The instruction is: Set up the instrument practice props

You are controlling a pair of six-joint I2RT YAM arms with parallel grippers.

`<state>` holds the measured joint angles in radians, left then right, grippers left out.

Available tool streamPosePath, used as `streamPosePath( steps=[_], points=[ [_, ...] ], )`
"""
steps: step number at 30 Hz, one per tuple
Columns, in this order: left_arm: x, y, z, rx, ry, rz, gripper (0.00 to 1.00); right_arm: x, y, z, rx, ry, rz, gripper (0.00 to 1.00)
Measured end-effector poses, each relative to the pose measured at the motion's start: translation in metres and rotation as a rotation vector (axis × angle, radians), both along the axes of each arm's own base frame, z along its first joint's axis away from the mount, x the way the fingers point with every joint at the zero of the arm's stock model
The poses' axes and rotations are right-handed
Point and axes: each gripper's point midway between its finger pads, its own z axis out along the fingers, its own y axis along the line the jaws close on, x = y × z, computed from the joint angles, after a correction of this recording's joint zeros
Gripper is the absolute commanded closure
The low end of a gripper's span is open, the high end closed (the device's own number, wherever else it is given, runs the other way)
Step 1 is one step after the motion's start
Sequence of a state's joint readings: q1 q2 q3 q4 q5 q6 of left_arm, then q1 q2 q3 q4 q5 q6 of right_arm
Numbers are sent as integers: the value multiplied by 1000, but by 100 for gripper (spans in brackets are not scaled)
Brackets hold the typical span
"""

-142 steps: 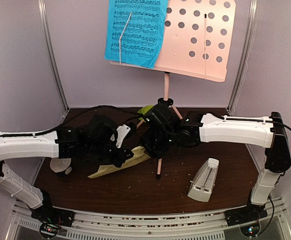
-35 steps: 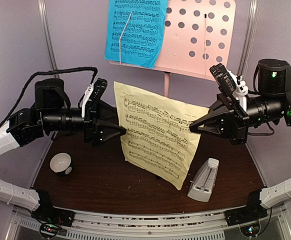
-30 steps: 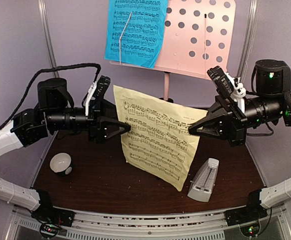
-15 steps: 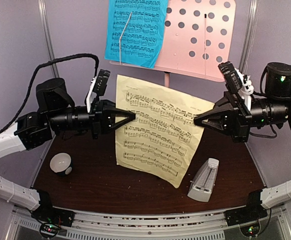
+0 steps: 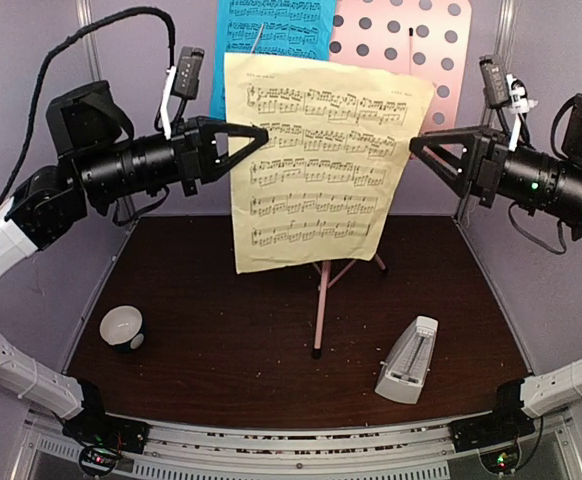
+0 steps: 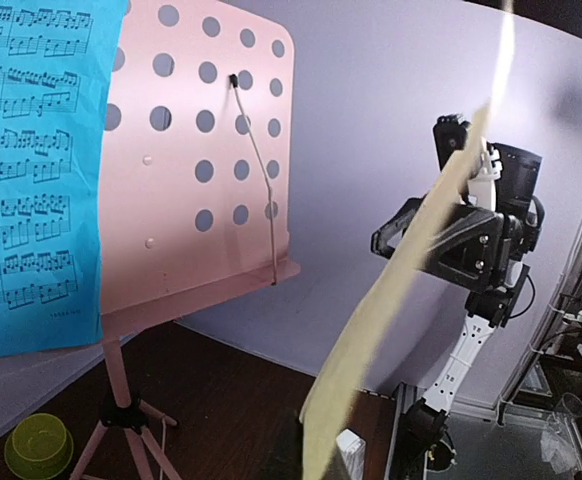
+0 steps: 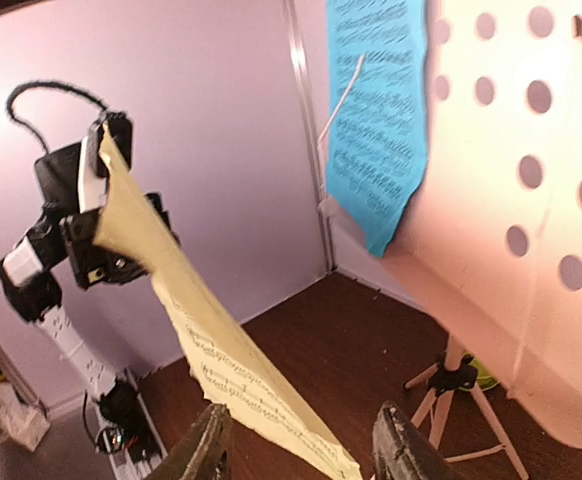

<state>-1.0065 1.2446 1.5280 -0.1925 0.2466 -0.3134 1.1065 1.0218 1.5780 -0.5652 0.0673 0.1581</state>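
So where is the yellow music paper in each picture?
Top camera: yellow paper upper middle, flat toward us.
Left wrist: yellow paper seen edge-on, slanting from top right to bottom middle.
Right wrist: yellow paper lower left, slanting down.
All show the pink music stand.

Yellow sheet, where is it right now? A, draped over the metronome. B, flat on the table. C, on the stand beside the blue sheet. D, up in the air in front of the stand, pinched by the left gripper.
D: the yellow sheet hangs in the air with its left edge in the shut left gripper, and the left wrist view shows a gap between it and the stand.
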Motion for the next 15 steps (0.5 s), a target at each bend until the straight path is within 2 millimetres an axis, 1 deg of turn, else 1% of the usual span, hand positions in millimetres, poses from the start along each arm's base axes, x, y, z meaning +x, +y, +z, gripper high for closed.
streamPosePath(
  steps=[1, 3, 4, 8, 11, 14, 15],
  points=[
    [3, 1, 8, -1, -1, 11, 100, 5, -4, 8, 20, -2, -38, 50],
    [12, 3, 27, -1, 0, 43, 100, 20, -17, 33, 80, -12, -152, 44],
    [18, 4, 34, -1, 1, 60, 100, 25, -21, 40, 99, -15, -188, 41],
    [44, 12, 64, -2, -1, 149, 100, 44, -38, 66, 167, -29, -350, 36],
    [67, 20, 82, -16, -12, 211, 100, 60, -43, 77, 189, -38, -448, 36],
    [88, 26, 93, -33, -25, 259, 100, 77, -38, 83, 188, -44, -524, 35],
    [92, 26, 94, -35, -27, 266, 100, 79, -36, 84, 189, -45, -531, 36]
  ],
)
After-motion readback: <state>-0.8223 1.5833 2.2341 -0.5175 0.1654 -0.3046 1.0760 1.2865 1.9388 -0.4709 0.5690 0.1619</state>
